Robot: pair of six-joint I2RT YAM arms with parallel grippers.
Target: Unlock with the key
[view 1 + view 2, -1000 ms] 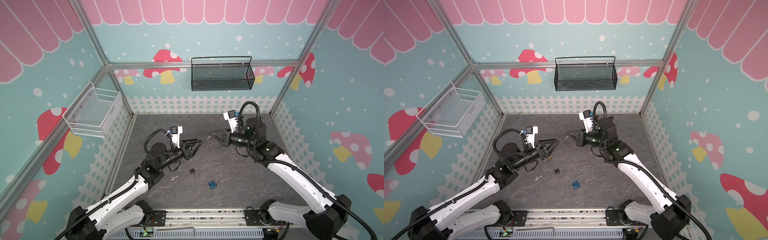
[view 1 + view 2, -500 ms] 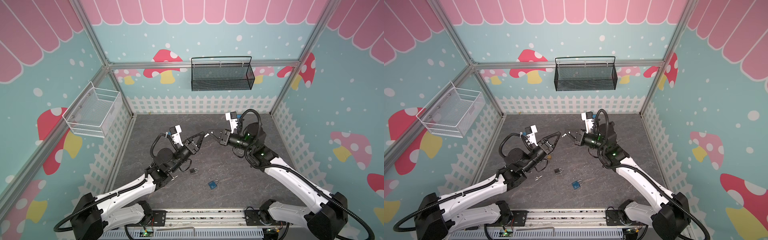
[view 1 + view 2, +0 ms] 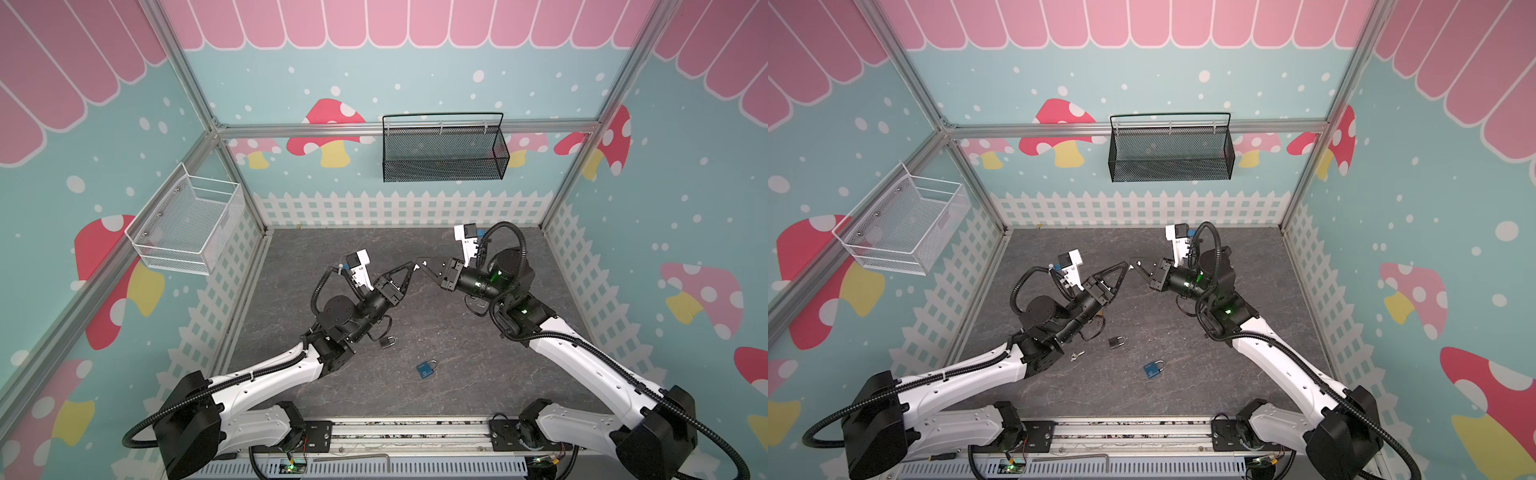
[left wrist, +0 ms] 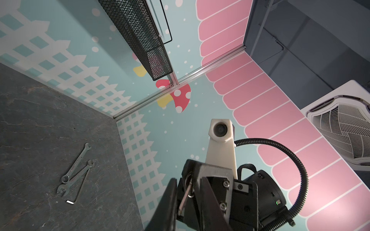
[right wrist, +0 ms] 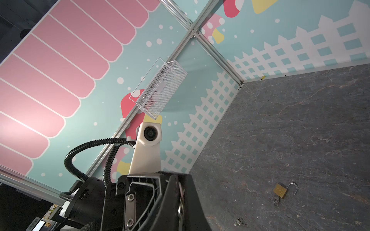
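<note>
Padlocks lie nearest on the worktop [image 3: 478,374]: a blue padlock [image 3: 427,369], then a black one, then a brass padlock [image 3: 387,342] just farther left, shackle swung open. Farther, above mid-worktop, the right jaws pinch the key [image 4: 186,195]; the left jaws stand narrow around its blade, a slight gap showing.

Bare floor [image 3: 332,245] at the back; brass padlock [image 5: 280,191], blue padlock [image 3: 426,369], loose keys [image 3: 1076,354] nearer front.
</note>
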